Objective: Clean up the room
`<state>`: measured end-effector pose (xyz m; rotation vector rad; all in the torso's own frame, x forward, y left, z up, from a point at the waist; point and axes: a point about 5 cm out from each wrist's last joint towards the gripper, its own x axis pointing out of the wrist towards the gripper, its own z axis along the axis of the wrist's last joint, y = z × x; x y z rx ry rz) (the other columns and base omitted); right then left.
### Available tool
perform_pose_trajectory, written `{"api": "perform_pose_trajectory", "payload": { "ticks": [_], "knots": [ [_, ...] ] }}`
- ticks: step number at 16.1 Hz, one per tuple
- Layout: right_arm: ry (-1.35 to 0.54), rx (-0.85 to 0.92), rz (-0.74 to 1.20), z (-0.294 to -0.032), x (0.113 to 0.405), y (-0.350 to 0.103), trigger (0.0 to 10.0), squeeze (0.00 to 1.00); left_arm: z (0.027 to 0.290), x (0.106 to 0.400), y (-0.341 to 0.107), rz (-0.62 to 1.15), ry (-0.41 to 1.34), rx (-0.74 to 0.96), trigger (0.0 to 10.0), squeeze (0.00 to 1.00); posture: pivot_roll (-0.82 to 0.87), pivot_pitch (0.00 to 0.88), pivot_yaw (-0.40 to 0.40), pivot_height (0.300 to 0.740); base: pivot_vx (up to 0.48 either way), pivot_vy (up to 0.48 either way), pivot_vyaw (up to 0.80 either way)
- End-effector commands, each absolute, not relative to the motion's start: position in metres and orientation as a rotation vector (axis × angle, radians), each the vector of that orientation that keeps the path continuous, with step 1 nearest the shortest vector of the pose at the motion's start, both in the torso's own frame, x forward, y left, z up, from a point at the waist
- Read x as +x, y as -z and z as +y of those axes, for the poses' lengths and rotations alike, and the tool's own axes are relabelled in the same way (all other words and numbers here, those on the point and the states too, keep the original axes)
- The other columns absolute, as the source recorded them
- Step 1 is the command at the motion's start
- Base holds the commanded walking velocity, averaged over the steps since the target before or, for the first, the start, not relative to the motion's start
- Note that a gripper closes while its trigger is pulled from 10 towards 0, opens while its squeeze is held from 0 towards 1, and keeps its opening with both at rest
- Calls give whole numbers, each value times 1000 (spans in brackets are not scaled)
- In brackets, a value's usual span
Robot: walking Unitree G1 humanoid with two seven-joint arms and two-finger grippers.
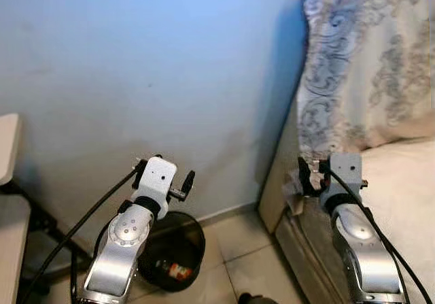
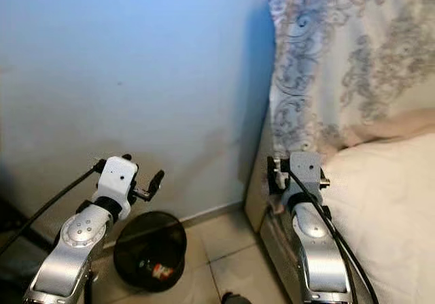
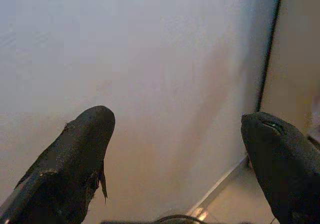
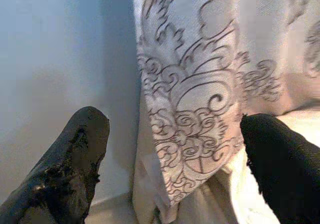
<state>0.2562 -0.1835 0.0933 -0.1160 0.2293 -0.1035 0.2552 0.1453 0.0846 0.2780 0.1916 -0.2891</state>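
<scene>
A round black bin (image 1: 178, 239) stands on the tiled floor against the blue wall, with a small red and white piece of rubbish (image 1: 179, 271) lying inside it. My left gripper (image 1: 164, 175) is raised above the bin's far rim, open and empty, and faces the wall. In the left wrist view its fingertips (image 3: 95, 126) are wide apart over bare wall. My right gripper (image 1: 314, 171) is held up at the corner of the bed, also open and empty, and its fingertips (image 4: 87, 129) frame the patterned curtain (image 4: 200, 83).
A bed with a cream cover (image 1: 408, 188) fills the right side, with its frame (image 1: 299, 239) beside my right arm. A patterned curtain (image 1: 367, 59) hangs behind it. A pale table edge (image 1: 7, 147) stands at the far left. Tiled floor (image 1: 238, 249) lies between bin and bed.
</scene>
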Motion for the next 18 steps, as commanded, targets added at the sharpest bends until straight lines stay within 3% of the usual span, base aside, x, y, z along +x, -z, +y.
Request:
{"api": "perform_pose_trajectory", "payload": {
  "ticks": [1, 18],
  "knots": [
    [120, -101, 209, -184, 257, -98, 10000, 0, 147, 258, -93, 160, 267, 277, 10000, 0, 50, 0, 23, 740, 0, 0, -744],
    [131, -95, 249, -183, 257, -91, 10000, 0, 148, 260, -93, 165, 262, 263, 10000, 0, 52, 0, 26, 740, 0, 0, -761]
  ]
}}
